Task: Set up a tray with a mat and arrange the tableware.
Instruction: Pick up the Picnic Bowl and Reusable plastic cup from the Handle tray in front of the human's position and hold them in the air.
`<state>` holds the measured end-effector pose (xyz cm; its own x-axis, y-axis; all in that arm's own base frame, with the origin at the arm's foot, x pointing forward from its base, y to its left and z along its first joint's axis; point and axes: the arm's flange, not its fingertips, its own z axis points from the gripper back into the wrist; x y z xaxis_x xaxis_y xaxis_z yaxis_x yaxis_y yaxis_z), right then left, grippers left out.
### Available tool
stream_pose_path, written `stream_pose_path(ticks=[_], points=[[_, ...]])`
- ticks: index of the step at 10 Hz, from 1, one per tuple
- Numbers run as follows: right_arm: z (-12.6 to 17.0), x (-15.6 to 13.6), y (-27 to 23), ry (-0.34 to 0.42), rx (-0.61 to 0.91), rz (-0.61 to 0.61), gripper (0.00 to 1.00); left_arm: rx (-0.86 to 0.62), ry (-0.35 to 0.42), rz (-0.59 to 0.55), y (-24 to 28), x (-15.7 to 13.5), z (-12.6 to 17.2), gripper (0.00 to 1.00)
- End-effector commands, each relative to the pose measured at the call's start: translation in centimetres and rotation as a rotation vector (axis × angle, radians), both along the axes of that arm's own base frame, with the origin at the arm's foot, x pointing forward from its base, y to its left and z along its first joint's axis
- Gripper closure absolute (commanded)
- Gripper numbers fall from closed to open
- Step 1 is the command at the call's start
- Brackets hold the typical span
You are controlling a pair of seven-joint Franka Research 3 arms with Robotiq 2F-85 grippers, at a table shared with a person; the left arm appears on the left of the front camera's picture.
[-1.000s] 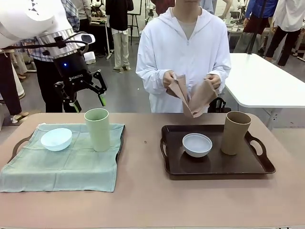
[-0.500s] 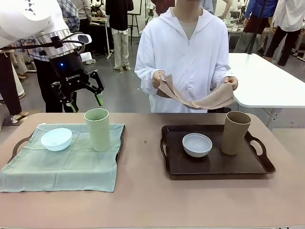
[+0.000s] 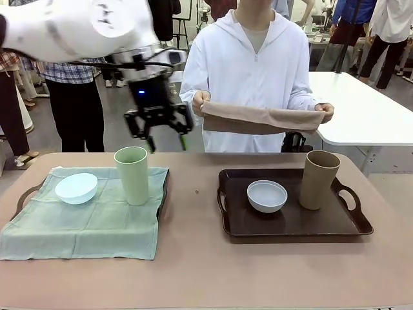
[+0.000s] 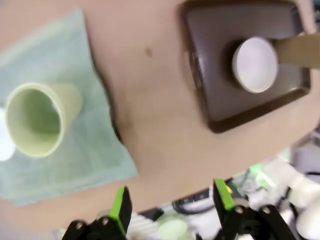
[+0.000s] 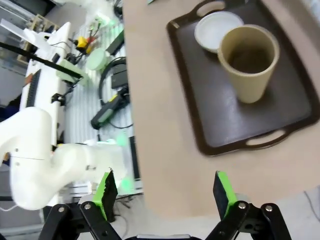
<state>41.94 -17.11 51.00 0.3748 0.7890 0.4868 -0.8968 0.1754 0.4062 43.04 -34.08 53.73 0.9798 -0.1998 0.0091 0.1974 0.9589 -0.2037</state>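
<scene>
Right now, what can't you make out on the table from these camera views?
Left tray: front view, green mat covers it but for a handle and rim.
Pale blue bowl: left wrist view, cut off by the edge.
Tan cup: left wrist view, cut off by the edge, blurred.
Left gripper: front view, blurred.

Bare table [image 3: 192, 226] strip between mat [image 3: 84, 226] and tray [image 3: 297, 231] is left free, as is the near edge. Mat's far half is blocked by green cup [image 3: 132, 174] and blue bowl [image 3: 76, 188]. Tray's near part is open; behind it stand white bowl [image 3: 267, 195] and tan cup [image 3: 318, 179]. Cloth [image 3: 264, 119] is held stretched above the tray's far edge.
</scene>
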Motion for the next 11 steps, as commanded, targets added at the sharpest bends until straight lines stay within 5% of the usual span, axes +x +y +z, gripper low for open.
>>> stream_pose_path(ticks=[1, 4, 11], points=[[-1.2, 1.7, 1.1, -0.069, 0.039, 0.055, 0.00, 0.046, -0.040, 0.026, -3.5, 3.3, -0.2, 0.15], [-2.5, 3.1, 1.8, -0.197, 0.109, 0.181, 0.00, 0.103, -0.142, 0.017, -8.8, 4.3, -1.9, 0.15], [-2.3, 3.0, 2.0, -0.178, 0.092, 0.176, 0.00, 0.089, -0.150, -0.023, -10.6, 3.7, -3.5, 0.15]])
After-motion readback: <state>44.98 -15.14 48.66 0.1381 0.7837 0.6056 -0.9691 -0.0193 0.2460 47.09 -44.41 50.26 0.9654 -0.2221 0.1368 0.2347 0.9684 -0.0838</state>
